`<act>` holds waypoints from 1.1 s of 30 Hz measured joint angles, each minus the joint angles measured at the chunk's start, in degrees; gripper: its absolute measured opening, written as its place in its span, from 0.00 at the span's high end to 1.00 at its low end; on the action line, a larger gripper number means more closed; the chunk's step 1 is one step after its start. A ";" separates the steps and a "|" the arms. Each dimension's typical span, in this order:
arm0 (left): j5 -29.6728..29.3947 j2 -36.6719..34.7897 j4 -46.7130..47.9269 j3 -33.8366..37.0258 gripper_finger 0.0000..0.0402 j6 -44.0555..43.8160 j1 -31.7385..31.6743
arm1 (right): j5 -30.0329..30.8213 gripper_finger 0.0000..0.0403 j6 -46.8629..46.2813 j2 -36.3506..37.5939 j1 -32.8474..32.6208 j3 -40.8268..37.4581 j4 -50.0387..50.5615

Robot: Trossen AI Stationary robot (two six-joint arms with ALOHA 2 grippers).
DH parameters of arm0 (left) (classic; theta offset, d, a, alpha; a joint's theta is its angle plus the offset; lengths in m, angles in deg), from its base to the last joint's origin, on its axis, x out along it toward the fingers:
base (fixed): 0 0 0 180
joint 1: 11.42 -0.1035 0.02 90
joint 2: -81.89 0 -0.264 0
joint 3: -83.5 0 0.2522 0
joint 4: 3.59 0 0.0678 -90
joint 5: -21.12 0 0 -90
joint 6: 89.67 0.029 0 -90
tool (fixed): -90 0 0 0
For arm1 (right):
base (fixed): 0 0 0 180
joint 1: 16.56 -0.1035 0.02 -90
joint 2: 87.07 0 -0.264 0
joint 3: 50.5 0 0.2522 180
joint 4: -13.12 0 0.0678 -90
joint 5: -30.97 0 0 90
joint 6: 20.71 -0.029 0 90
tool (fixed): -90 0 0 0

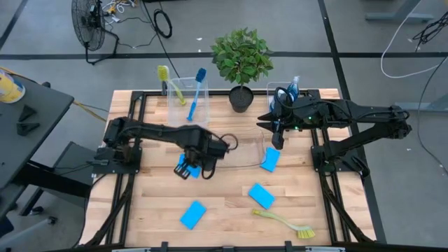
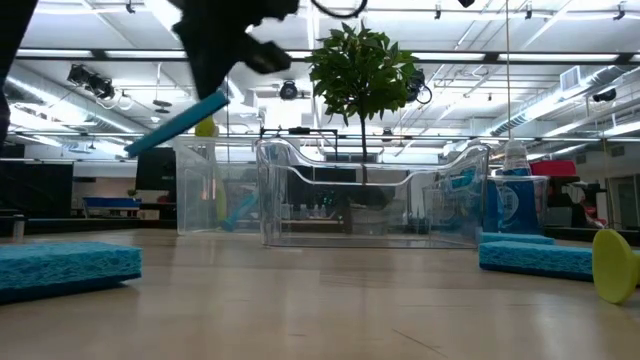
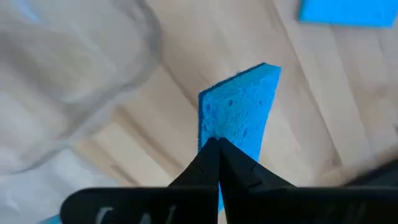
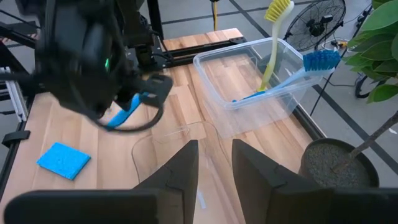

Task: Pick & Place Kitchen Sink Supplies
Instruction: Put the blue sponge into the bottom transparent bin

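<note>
Blue sponge (image 3: 239,115): no legible txt.

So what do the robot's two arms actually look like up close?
Both arms are black, built of jointed tube-like sections, mounted on black frames at the table's sides. The left arm has a black cable looping near its end effector. The right arm shows a small green light near its end effector, which has two flat dark fingers.

- Wooden table (image 1: 224,210) carries three blue sponges (image 1: 192,214) between 3 and 7 o'clock.
- Yellow-green brush (image 1: 287,223) lies at 5 o'clock.
- Clear bins (image 1: 187,101) and potted plant (image 1: 241,98) stand toward 12 o'clock.
</note>
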 joint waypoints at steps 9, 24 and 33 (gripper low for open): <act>-0.27 0.00 0.46 -10.40 1.00 0.18 -5.84 | 0.00 0.76 0.00 0.00 0.00 0.00 -0.02; 0.98 0.27 -11.95 -14.26 1.00 1.40 -12.19 | 0.00 0.76 0.00 0.00 0.01 0.00 0.00; 2.34 2.85 -16.39 -14.15 1.00 1.61 -13.68 | 0.01 0.76 1.06 0.00 0.01 0.00 0.22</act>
